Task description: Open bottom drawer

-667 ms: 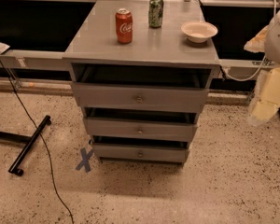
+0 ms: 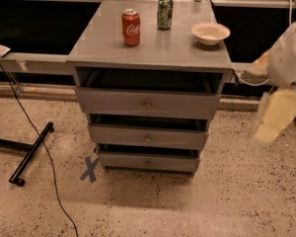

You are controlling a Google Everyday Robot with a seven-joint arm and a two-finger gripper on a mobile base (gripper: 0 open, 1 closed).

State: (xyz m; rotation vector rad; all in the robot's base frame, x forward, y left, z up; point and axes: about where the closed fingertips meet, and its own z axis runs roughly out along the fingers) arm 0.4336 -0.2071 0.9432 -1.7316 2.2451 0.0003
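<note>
The grey cabinet [image 2: 150, 48] has three drawers stacked in its front. The bottom drawer [image 2: 123, 161] is the lowest and shortest front, with a small round metal knob [image 2: 148, 163] at its centre and a dark gap above it. It sits about level with the mid drawer [image 2: 118, 136] above it. My gripper [image 2: 272, 120] hangs at the right edge of the view on the cream arm [image 2: 288, 58]. It is well to the right of the cabinet, apart from it, at about the height of the upper two drawers.
A red cola can [image 2: 131, 27], a green can [image 2: 165, 13] and a white bowl [image 2: 210, 32] stand on the cabinet top. The tall top drawer [image 2: 113, 101] sits under it. A black stand leg [image 2: 32, 153] and a cable [image 2: 49, 167] lie on the floor to the left. A blue tape cross [image 2: 90, 169] marks the floor.
The arm's lower part with the gripper has shifted a little down and left. The cabinet, drawers and objects on top have not moved.
</note>
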